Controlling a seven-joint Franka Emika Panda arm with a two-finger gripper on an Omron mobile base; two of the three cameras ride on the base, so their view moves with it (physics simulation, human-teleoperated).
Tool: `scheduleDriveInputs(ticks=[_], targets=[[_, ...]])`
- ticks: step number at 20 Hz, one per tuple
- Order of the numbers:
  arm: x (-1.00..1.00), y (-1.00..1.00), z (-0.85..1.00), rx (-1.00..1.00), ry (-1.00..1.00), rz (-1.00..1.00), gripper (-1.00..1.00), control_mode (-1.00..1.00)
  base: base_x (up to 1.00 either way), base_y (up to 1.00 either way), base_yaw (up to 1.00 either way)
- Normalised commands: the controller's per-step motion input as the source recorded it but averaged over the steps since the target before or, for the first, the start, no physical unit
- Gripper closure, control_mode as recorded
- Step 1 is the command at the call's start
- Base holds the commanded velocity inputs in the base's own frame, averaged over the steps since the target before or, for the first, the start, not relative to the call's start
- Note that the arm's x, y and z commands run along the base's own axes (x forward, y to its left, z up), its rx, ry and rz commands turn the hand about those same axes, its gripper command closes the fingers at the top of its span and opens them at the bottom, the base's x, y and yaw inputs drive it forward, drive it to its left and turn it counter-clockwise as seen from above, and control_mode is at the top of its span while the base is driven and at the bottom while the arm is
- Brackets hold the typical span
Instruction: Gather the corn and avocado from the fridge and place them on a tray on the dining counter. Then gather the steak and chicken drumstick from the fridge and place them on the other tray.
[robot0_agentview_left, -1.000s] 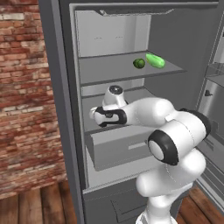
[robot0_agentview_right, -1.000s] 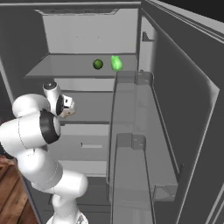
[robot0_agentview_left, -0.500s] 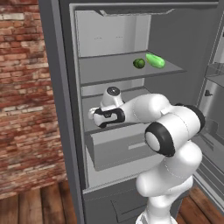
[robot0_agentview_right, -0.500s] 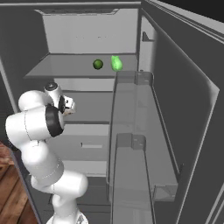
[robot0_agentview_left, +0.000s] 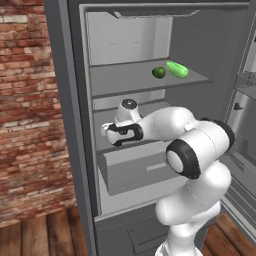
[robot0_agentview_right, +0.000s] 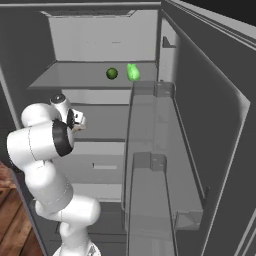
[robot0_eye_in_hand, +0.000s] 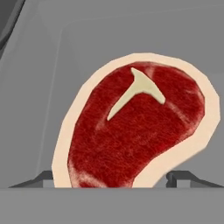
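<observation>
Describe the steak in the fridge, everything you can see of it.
The steak is a raw, dark red cut marbled with faint streaks, rimmed by a pale cream band of fat, with a cream T-shaped bone near its top. It lies flat on a grey fridge surface, directly ahead of the gripper, whose dark fingertips flank its lower edge.

No legible text or labels anywhere.

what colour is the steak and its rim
Dark red steak with a pale cream fat rim and a whitish T-shaped bone; clearest in the hand view.
</observation>
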Motion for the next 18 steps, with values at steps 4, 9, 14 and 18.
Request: scheduleDriveInputs(ticks=[4,9,14,18], targets=[[-0.41,-0.13,-0.04,0.02,-0.13,-0.06,1.0,-1.0,0.0,0.0,0.0],[-0.52,-0.25,-0.03,0.05,-0.13,-0.08,1.0,-1.0,0.0,0.0,0.0],[-0.58,-0.15,0.44,0.05,-0.06,-0.02,1.0,-1.0,0.0,0.0,0.0],[-0.57,-0.14,0.8,0.04,0.0,0.0,1.0,-1.0,0.0,0.0,0.0]])
